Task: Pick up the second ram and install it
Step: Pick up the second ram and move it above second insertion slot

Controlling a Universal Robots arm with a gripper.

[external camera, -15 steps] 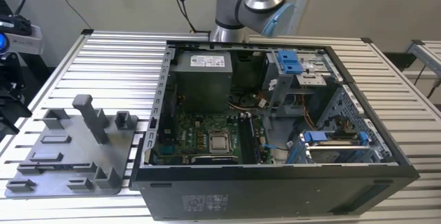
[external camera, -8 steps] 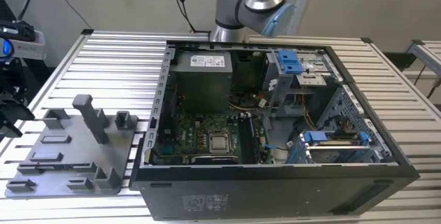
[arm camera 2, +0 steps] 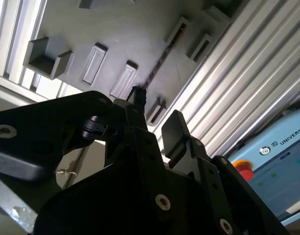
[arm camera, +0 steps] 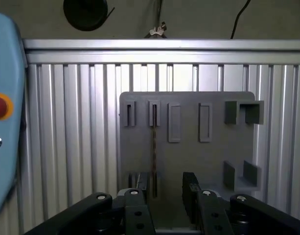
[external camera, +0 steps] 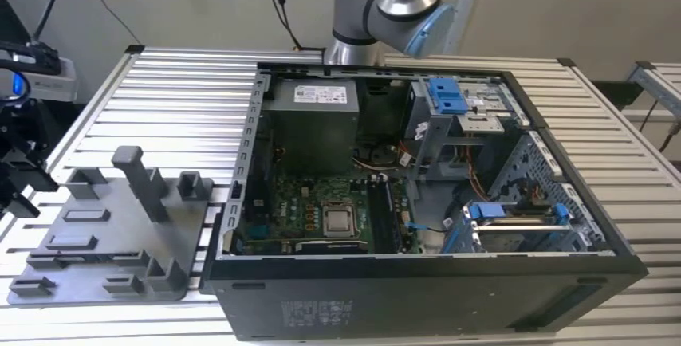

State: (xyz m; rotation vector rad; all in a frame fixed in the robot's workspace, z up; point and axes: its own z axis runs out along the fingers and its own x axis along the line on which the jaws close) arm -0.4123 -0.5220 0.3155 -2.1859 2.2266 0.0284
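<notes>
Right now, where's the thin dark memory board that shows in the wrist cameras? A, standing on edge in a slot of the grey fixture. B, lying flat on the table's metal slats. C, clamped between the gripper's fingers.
A: in the first wrist view the second ram stands on edge in the grey fixture, and the gripper is open, not closed on it.

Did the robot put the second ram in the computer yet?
Not yet. The ram stands on edge in a slot of the grey fixture. The pincer is open and empty, facing the fixture without touching the ram. So nothing is in hand: picking it up and putting it into the computer are both not done.
</notes>
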